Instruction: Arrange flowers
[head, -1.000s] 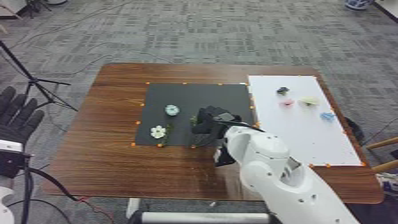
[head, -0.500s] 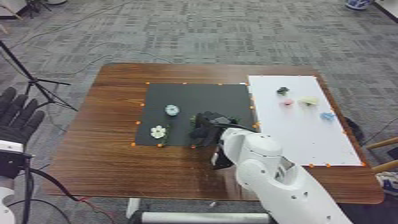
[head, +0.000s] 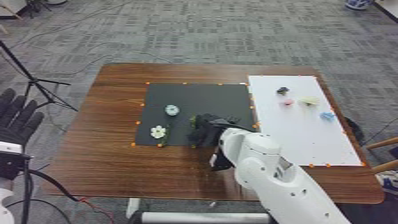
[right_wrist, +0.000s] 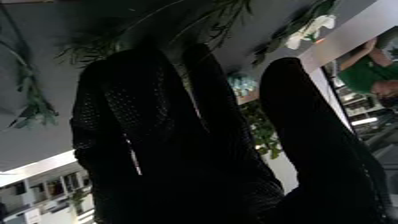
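The black fabric-gloved right hand (right_wrist: 147, 107) has straight fingers, thumb apart, likely to grab a thin green leafy stem (right_wrist: 91, 49).

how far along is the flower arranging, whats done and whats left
Partway, if the dark mat is the goal. The pale blue flower and white flower lie there, likely done. The right hand is at the mat among greenery; I can't tell if it holds any. The dark, pink, yellow and blue ones on the white sheet are probably left.
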